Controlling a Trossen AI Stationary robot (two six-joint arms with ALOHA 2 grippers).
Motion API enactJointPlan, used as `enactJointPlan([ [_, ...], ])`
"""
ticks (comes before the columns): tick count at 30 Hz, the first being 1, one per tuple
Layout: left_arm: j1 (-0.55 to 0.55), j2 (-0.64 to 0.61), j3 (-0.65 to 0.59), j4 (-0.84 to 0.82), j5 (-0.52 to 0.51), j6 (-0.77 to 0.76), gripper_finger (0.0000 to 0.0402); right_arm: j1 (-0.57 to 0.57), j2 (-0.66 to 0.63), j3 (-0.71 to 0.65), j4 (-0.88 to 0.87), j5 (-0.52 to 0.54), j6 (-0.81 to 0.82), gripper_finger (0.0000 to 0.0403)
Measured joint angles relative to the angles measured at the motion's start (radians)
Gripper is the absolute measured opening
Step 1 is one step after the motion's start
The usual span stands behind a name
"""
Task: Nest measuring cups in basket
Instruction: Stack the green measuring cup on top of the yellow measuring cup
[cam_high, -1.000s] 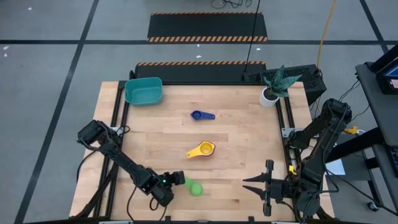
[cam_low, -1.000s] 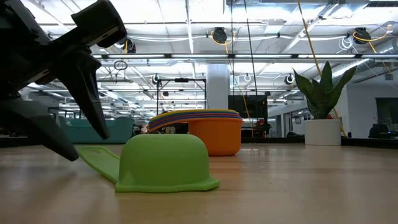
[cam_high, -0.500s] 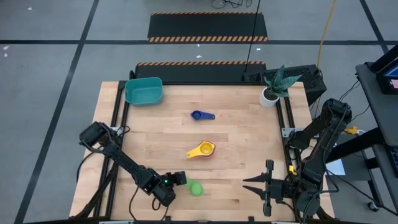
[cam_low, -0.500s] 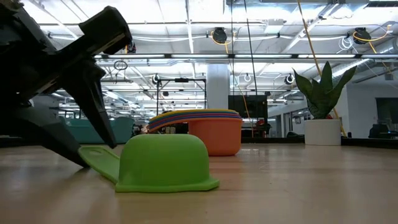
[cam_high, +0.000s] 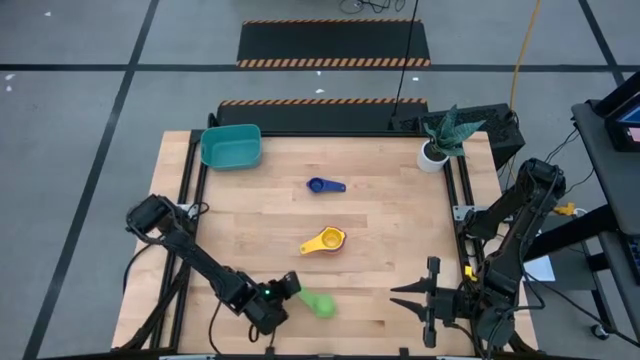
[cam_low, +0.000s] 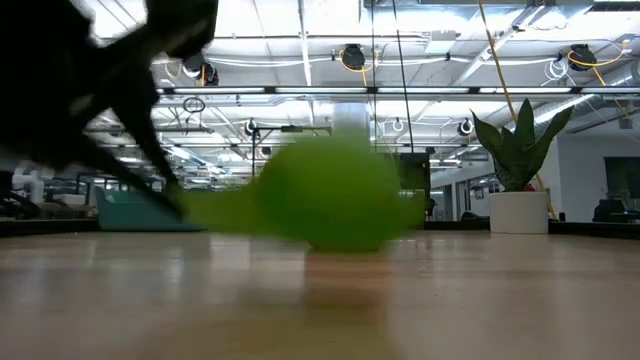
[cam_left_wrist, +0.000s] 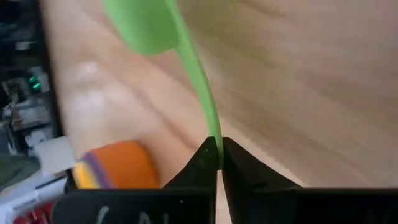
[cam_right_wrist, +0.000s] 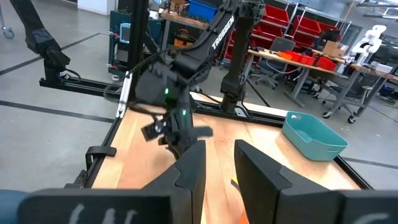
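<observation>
My left gripper (cam_high: 291, 289) works near the table's near edge and is shut on the green measuring cup (cam_high: 320, 305), which shows blurred in the low view (cam_low: 335, 192). A stack of nested cups, yellow on top and orange outside (cam_high: 324, 241), sits at mid-table. It also shows in the left wrist view (cam_left_wrist: 118, 165). A dark blue cup (cam_high: 322, 185) lies farther back. The teal basket (cam_high: 231, 147) stands at the far left corner. My right gripper (cam_high: 403, 298) waits open at the near right. My left gripper pinches the green cup's flat handle near its free end (cam_left_wrist: 213, 144) between its two fingertips. The fingers lie along the handle, coming from the table's left. The cup's bowl (cam_left_wrist: 142, 25) sticks out beyond them, and the low view shows the cup lifted clear of the table.
A white plant pot (cam_high: 433, 155) stands at the far right corner and shows in the low view (cam_low: 520, 212). Bare wood lies between the stack and the basket. The right wrist view shows the left arm (cam_right_wrist: 175, 118) and the basket (cam_right_wrist: 314, 138) across the table.
My left gripper's fingers stood on either side of the green cup's handle and moved in on it. They have taken hold, and the cup, which lay mouth down on the table, has risen clear of the wood and shifted slightly toward the right.
</observation>
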Motion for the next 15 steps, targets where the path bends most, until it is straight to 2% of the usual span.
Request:
enactJointPlan([
  [9,0.028,-0.187,0.057,0.023,-0.076,-0.336,0.0007,-0.017,0.000,0.000,0.006,0.002,-0.041,0.0077],
  [13,0.063,-0.287,0.057,0.007,-0.090,-0.595,0.0008,-0.034,0.000,0.000,0.008,0.002,-0.049,0.0077],
  [15,0.082,-0.323,0.057,-0.005,-0.044,-0.706,0.0008,-0.036,0.000,0.000,0.008,0.002,-0.050,0.0077],
])
